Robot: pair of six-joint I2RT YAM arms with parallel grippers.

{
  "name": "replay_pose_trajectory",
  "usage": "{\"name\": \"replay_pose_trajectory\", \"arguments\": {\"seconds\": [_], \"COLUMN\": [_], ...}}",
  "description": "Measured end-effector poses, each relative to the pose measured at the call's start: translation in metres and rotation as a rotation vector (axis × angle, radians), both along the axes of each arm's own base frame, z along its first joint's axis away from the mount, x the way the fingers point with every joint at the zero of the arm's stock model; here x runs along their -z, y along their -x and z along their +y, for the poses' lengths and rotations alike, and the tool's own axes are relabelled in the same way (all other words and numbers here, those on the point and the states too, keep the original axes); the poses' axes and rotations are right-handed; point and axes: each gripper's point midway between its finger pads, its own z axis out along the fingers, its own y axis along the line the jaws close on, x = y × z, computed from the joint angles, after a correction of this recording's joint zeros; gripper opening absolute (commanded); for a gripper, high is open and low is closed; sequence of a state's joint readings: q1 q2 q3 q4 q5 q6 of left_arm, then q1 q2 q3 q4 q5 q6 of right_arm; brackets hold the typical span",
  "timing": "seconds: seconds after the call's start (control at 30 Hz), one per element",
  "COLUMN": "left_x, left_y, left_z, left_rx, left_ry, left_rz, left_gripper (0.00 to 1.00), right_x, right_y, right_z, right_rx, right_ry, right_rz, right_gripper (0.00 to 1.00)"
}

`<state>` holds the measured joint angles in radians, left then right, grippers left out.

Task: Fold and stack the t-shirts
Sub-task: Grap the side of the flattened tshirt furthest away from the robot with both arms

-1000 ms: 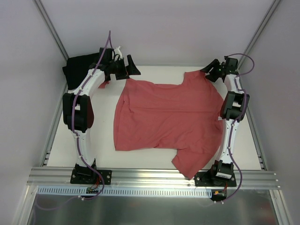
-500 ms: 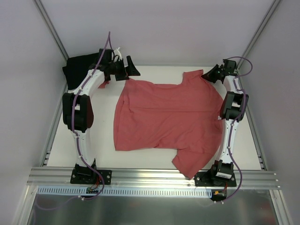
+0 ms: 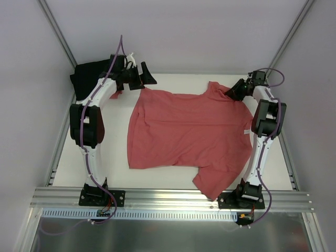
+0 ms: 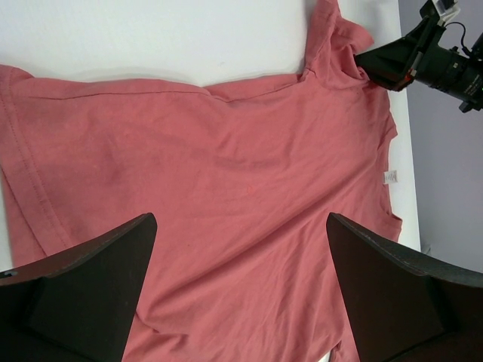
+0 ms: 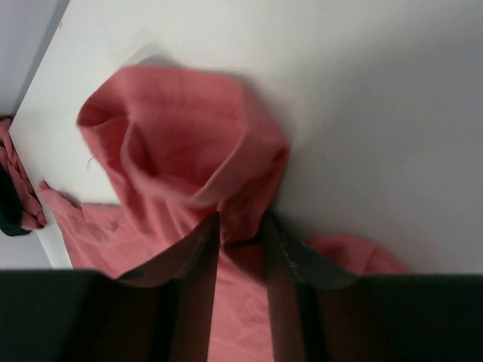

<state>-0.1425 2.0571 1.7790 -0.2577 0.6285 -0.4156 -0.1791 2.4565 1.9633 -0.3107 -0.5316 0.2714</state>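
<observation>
Lowest in the top view, just above the rail (image 3: pixel 168 197) that carries both arm bases, one sleeve (image 3: pixel 212 184) of the red shirt (image 3: pixel 184 131) spills to the surface's near edge beside the right base. The shirt lies flat and open mid-frame. Its long axis runs left to right, with the hem at centre left and the white label (image 3: pixel 244 131) marking the collar at centre right. Further up, the right gripper (image 3: pixel 232 91) sits at the shirt's upper right, and its wrist view shows the jaws nearly together, pinching a bunched fold (image 5: pixel 189 151) of the far sleeve. The left gripper (image 3: pixel 147 79) hovers at the upper left, released with its jaws wide, just over the far hem corner and grasping nothing. The cloth spreads out below it toward the lower right of its own view. That hem corner looks like the coming grasp and lies directly under the left arm, well apart from the right. The black shirt (image 3: pixel 86 76) is heaped in the far upper left corner, behind the left arm. The white surface (image 3: pixel 110 152) shows bare at left, and plain pale walls (image 3: pixel 173 31) close it in.
</observation>
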Motion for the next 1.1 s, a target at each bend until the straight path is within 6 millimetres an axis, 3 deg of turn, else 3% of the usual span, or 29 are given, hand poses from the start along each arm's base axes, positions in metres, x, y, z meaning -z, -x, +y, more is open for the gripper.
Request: {"name": "replay_pose_trajectory", "arguments": {"seconds": [0.03, 0.1, 0.13, 0.17, 0.37, 0.53, 0.97, 1.1], "left_x": [0.001, 0.002, 0.003, 0.003, 0.007, 0.005, 0.003, 0.003], "left_y": [0.000, 0.000, 0.001, 0.001, 0.005, 0.005, 0.005, 0.005], "left_z": [0.000, -0.001, -0.001, -0.001, -0.002, -0.002, -0.002, -0.002], "left_rx": [-0.001, -0.003, -0.003, -0.003, 0.006, 0.006, 0.007, 0.007], "left_ry": [0.002, 0.007, 0.009, 0.011, 0.019, 0.019, 0.019, 0.018], "left_rz": [0.002, 0.007, 0.011, 0.012, 0.026, 0.022, 0.019, 0.019], "left_gripper": [0.99, 0.99, 0.99, 0.99, 0.99, 0.99, 0.99, 0.99], "right_x": [-0.004, -0.011, -0.013, -0.019, -0.043, -0.028, -0.027, -0.026], "right_y": [0.000, 0.000, 0.000, -0.002, -0.021, -0.026, -0.043, -0.049], "right_z": [0.001, -0.001, 0.000, 0.002, -0.001, -0.006, -0.013, -0.015], "right_rx": [-0.010, -0.016, -0.020, -0.026, -0.033, -0.017, 0.015, 0.035], "right_ry": [0.001, 0.020, 0.022, 0.004, 0.048, 0.062, 0.062, 0.055], "right_rz": [-0.009, -0.023, -0.028, -0.036, -0.103, -0.079, -0.085, -0.097], "right_gripper": [0.41, 0.64, 0.93, 0.99, 1.00, 1.00, 0.99, 0.88]}}
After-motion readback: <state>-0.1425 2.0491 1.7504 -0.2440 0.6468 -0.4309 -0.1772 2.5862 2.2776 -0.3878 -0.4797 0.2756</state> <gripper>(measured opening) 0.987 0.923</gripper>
